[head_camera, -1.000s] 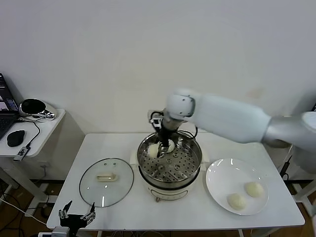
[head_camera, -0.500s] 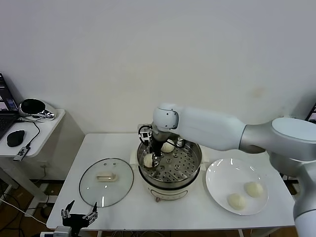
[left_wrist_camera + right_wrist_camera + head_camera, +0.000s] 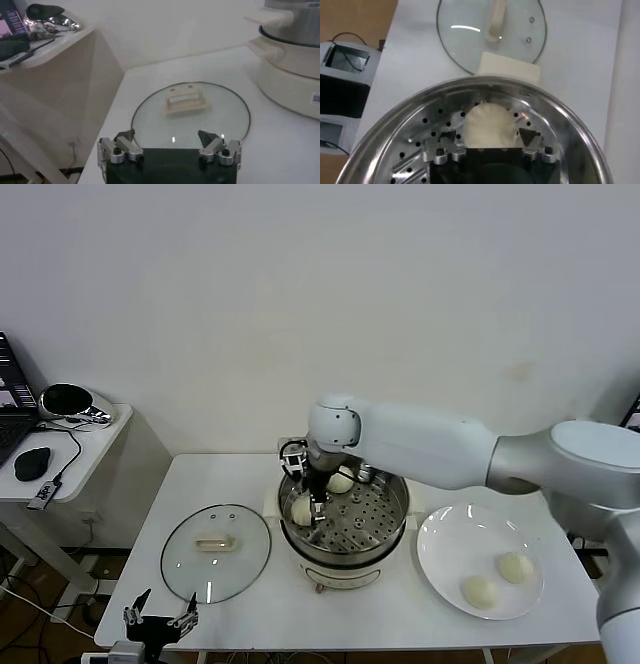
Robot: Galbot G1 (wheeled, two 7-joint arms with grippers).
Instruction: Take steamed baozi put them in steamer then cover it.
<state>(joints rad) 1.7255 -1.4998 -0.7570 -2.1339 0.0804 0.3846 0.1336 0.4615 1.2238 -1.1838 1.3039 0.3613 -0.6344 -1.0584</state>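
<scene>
Right wrist view: a baozi [image 3: 488, 126] is being released onto the steamer [image 3: 560, 120] floor.
The right gripper [image 3: 490, 145] is spread; two buns [image 3: 497, 580] on the plate [image 3: 440, 556] remain to be fetched next. The left gripper [image 3: 170, 145] is parked open beside the lid [image 3: 190, 116].

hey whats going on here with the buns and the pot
The right gripper is inside the steamer, jaws around a baozi resting on the perforated floor. Another bun is already in; two wait on the white plate. The glass lid lies beside the pot, and the left gripper idles at the table's front edge.
</scene>
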